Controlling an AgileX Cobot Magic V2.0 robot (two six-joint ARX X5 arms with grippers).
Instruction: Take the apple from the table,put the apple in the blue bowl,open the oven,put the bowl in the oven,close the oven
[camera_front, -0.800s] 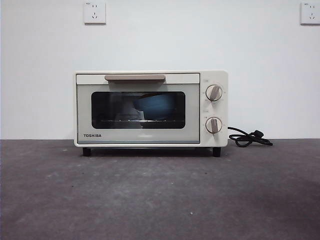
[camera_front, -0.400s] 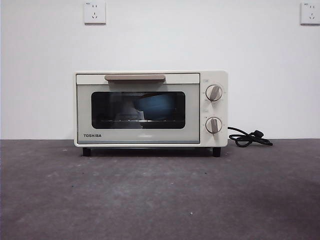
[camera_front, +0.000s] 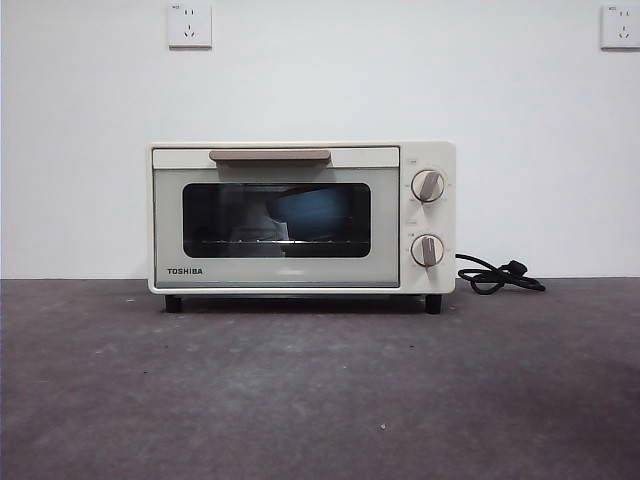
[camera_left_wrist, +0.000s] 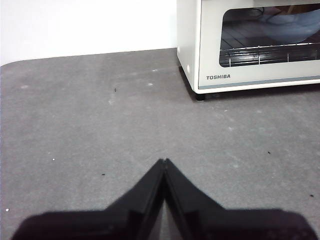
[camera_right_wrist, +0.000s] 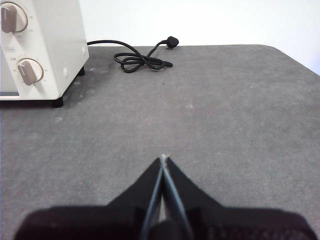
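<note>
The cream-white TOSHIBA oven (camera_front: 300, 218) stands at the back of the dark grey table (camera_front: 320, 390) with its glass door shut. Through the glass the blue bowl (camera_front: 312, 213) shows on the rack inside; it also appears faintly behind the oven (camera_left_wrist: 250, 45) door as the blue bowl (camera_left_wrist: 295, 25) in the left wrist view. The apple is hidden. My left gripper (camera_left_wrist: 164, 161) hovers shut over bare table, well in front of the oven's left side. My right gripper (camera_right_wrist: 163, 158) is shut too, over the table off the oven's (camera_right_wrist: 40, 47) knob side. Neither shows in the front view.
A coiled black cord (camera_front: 497, 275) lies to the right of the oven, and the same cord (camera_right_wrist: 142, 57) lies beyond my right gripper. Two wall sockets (camera_front: 189, 24) sit high on the white wall. The table's rounded edge (camera_left_wrist: 10, 67) is visible far from the left gripper.
</note>
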